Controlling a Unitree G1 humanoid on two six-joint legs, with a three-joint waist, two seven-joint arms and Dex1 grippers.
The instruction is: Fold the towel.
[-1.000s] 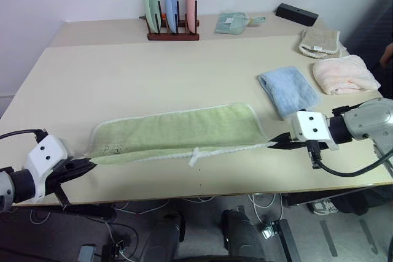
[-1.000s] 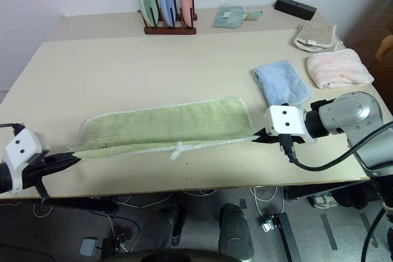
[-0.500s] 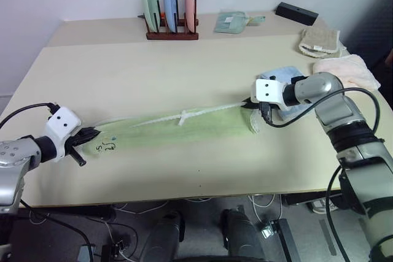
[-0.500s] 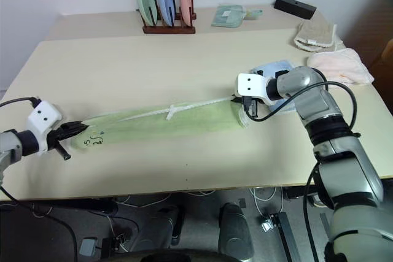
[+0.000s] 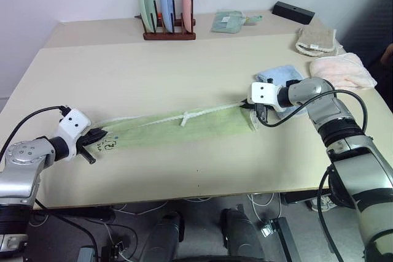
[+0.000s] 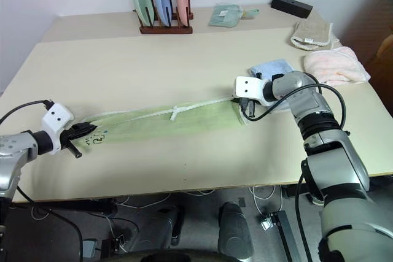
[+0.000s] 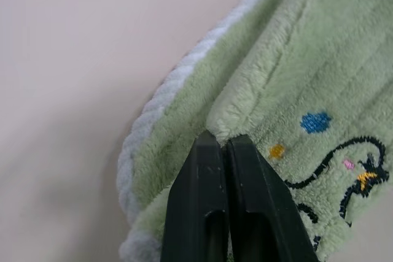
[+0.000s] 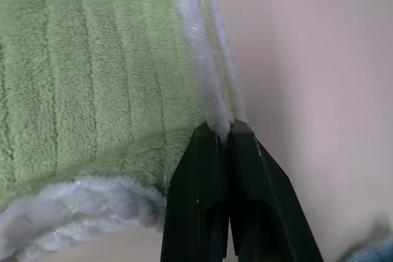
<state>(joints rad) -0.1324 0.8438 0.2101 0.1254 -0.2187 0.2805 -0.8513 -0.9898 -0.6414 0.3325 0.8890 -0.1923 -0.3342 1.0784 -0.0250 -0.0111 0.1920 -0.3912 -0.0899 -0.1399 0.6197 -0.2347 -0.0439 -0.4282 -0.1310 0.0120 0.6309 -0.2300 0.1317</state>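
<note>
The towel (image 5: 178, 128) lies on the table (image 5: 184, 72) as a long narrow green band already doubled lengthwise, its long axis running side to side, its two ends well apart. At the towel's left end the left tool (image 5: 97, 141) is clenched on the corner by the dark embroidered mark; at the towel's right end the right tool (image 5: 255, 112) pinches the white-edged corner — so laying the held long edge down along the back edge and letting go looks like the coming move. Just beyond the towel's right end a folded blue towel (image 5: 281, 81) sits close, likely the only crowding — the plate rack (image 5: 166, 10) stands well behind the towel
</note>
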